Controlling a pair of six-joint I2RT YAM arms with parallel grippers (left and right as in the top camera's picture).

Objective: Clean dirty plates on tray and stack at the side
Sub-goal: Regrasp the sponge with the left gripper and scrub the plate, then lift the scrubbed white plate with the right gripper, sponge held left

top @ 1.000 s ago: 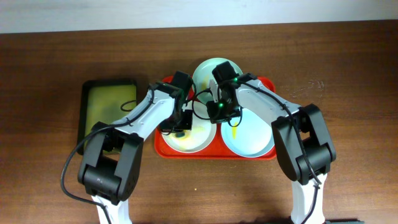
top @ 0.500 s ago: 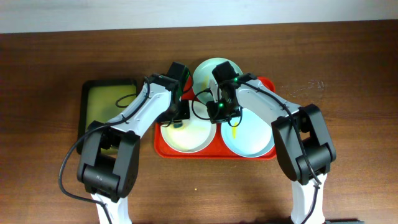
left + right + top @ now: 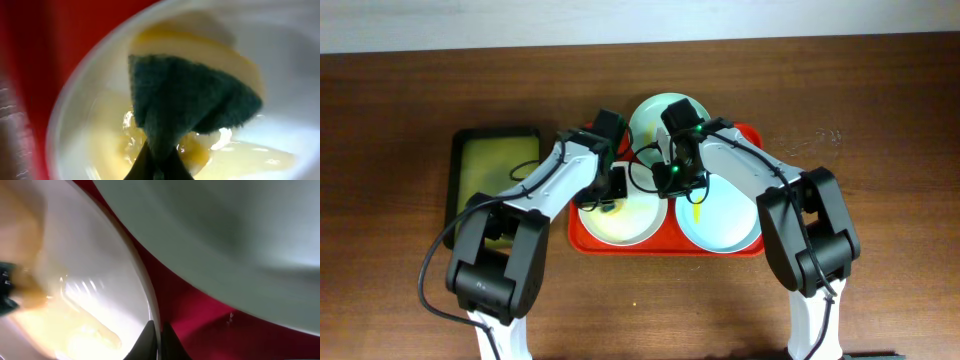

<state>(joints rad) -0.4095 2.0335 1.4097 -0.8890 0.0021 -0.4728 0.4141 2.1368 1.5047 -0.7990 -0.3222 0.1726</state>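
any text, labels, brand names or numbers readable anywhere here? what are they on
None can be read in any view.
The tray, white plate, mint plate, blue plate and the sponge in the left claw show no print.
A pale mark on the left arm's lower housing is too small to read.

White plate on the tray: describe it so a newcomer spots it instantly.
At the middle of the wooden table sits a red-orange tray carrying three plates. The white plate is the near-left one, on the robot's left-arm side. Unlike the mint green plate behind and the light blue plate beside it, it has a dark green sponge held on it by the left claw.
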